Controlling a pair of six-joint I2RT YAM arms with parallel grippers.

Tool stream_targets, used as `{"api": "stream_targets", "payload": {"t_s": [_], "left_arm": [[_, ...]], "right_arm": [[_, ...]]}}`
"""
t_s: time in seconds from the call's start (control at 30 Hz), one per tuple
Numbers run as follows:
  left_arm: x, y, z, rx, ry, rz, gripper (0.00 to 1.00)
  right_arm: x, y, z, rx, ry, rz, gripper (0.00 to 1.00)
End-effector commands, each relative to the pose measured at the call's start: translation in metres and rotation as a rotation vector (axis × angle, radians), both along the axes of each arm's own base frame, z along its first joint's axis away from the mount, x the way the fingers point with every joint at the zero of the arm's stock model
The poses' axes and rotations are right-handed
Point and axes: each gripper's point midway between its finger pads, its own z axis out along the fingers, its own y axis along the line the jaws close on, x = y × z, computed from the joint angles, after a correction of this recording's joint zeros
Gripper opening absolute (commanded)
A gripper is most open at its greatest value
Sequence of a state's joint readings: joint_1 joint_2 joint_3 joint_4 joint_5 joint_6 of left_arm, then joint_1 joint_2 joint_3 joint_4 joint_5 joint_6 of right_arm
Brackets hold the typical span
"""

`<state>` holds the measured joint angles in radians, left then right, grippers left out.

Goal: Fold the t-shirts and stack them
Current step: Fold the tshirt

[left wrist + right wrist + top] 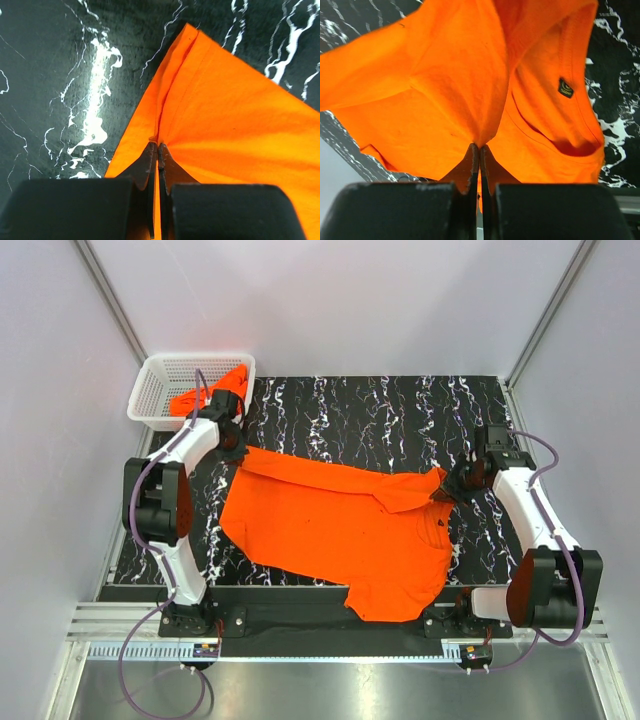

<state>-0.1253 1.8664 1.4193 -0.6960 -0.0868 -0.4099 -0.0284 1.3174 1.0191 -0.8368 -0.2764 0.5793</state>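
While the orange t-shirt (pixel 340 540) lies spread across the middle of the black marbled table (pixel 380 420), you have it pinched at two points along its far edge. Its far left corner is folded double, and the left wrist view shows that layered corner (pixel 225 115) running into the tip of the left gripper (pixel 158 147), whose fingers are pressed together on the cloth. At the far right, near the collar (pixel 555 140), the right gripper (pixel 479 149) is likewise clamped on a gathered fold, with the fabric (pixel 445 90) fanning out from its tip and a small dark label (pixel 565 87) showing inside the neck. From above you see the left gripper (pixel 235 445) at the shirt's far left corner and the right gripper (pixel 450 485) at the far right, with the cloth's near part reaching the table's front edge. A second t-shirt (pixel 205 395) sits crumpled in the white mesh basket (pixel 160 390) at the far left corner, just behind your left arm.
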Motion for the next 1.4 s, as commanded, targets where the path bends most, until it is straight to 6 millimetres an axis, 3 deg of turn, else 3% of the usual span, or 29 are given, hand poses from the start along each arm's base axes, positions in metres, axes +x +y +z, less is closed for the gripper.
{"api": "stream_targets", "payload": {"t_s": [0.0,0.4,0.67,0.8,0.93,1.1,1.17,1.2,1.33,1.37], "left_arm": [[-0.001,0.01,-0.006,0.039,0.014,0.002,0.0],[-0.004,0.008,-0.027,0.029,0.065,0.004,0.0],[-0.006,0.011,-0.036,0.046,0.089,0.006,0.0],[-0.008,0.016,-0.031,0.068,0.079,0.012,0.01],[-0.006,0.016,-0.019,0.068,0.053,0.019,0.08],[-0.005,0.012,-0.015,0.045,0.048,0.015,0.1],[-0.006,0.01,-0.014,0.038,0.052,0.012,0.19],[-0.007,0.009,-0.012,0.032,0.052,0.009,0.21],[-0.013,0.009,0.007,0.022,0.015,0.022,0.4],[-0.014,0.01,0.02,0.017,-0.017,0.025,0.44]], "right_arm": [[-0.008,-0.007,-0.004,-0.046,0.011,0.009,0.0],[-0.01,-0.016,-0.021,-0.078,0.069,-0.019,0.0],[-0.03,-0.016,-0.035,-0.072,0.14,-0.048,0.01],[-0.053,-0.013,-0.04,-0.051,0.205,-0.097,0.03],[-0.069,-0.009,-0.05,-0.029,0.252,-0.114,0.08],[-0.069,-0.007,-0.058,-0.016,0.277,-0.125,0.07],[-0.065,-0.007,-0.06,-0.015,0.278,-0.123,0.19],[-0.064,-0.007,-0.063,-0.015,0.292,-0.11,0.34],[-0.046,-0.013,-0.046,-0.052,0.225,-0.08,0.52],[-0.041,-0.017,-0.043,-0.07,0.204,-0.073,0.58]]}}
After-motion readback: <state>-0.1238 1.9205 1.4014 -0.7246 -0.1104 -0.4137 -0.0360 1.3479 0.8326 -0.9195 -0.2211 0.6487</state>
